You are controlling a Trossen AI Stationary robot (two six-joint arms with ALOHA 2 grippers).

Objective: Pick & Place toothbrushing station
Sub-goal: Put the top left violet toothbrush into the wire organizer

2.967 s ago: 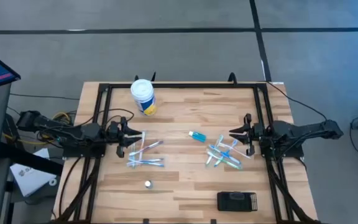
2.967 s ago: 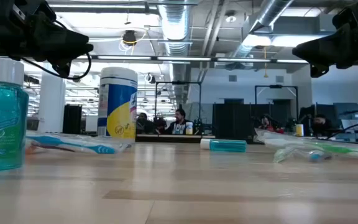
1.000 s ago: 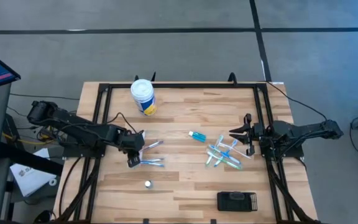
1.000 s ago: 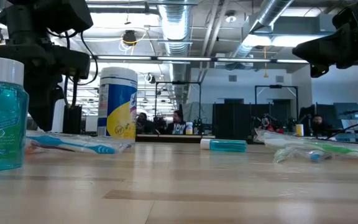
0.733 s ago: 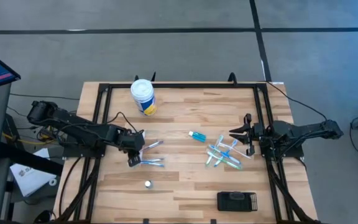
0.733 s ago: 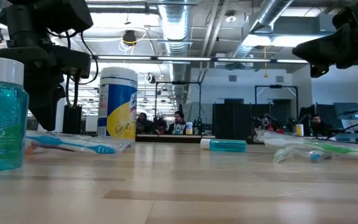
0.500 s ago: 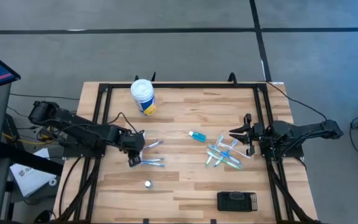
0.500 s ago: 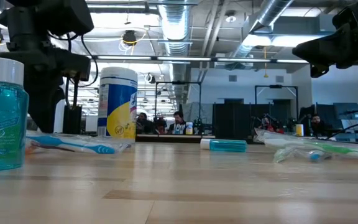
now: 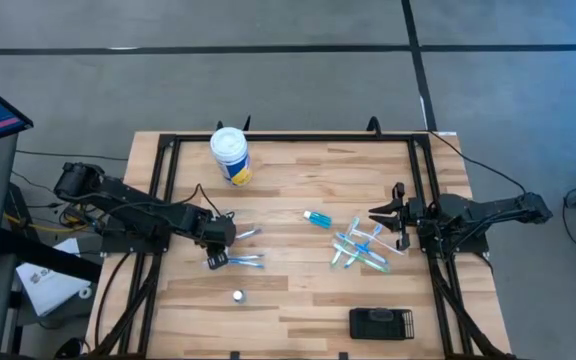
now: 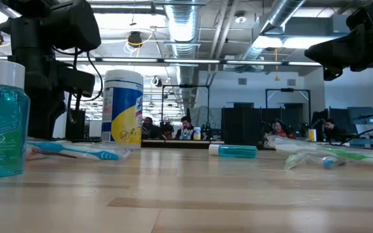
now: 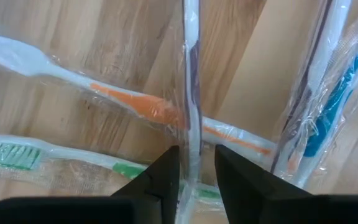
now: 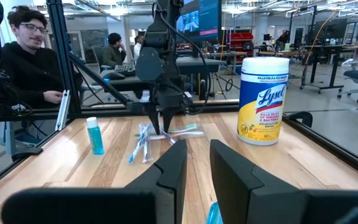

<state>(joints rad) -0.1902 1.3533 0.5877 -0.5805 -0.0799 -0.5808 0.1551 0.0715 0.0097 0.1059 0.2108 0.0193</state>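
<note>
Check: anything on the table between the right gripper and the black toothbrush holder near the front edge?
Yes, a wrapped toothbrush pile. In the high view the toothbrushing station lies alone near the table's front edge, with that pile between it and the right gripper. The wrapped toothbrush pile sits under that gripper, on the path. The left gripper is at the other pile.

We find bare table (image 9: 298,290) around the toothbrushing station (image 9: 381,323) at the near right. Wrapped toothbrush piles (image 9: 360,247) at centre right and left (image 9: 236,260), a small bottle (image 9: 238,296) and the far tub (image 9: 230,155) lie clear of it.
</note>
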